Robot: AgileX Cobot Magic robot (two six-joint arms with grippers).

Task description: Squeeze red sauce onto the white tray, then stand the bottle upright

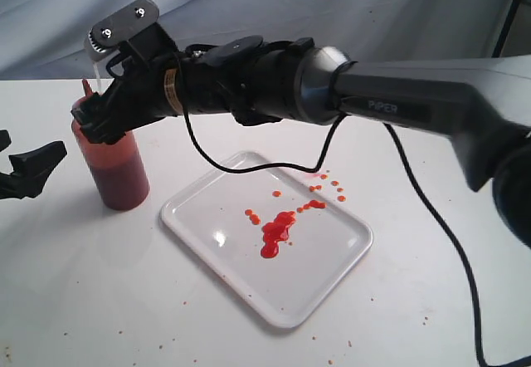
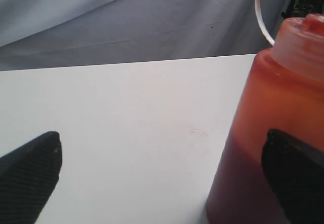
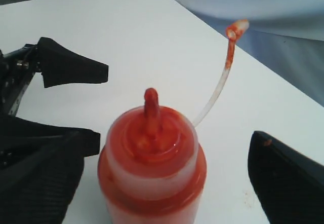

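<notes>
Red sauce (image 1: pixel 276 232) lies in 1 blob and scattered drops on the white tray (image 1: pixel 332 277) and the bottle (image 1: pixel 120 172) stands upright on the surface (image 1: pixel 83 300) beside it, so I'd judge only retreat is left: right tool (image 1: pixel 98 122) spread around its shoulder, left tool (image 2: pixel 162 178) spread wide nearby.
</notes>
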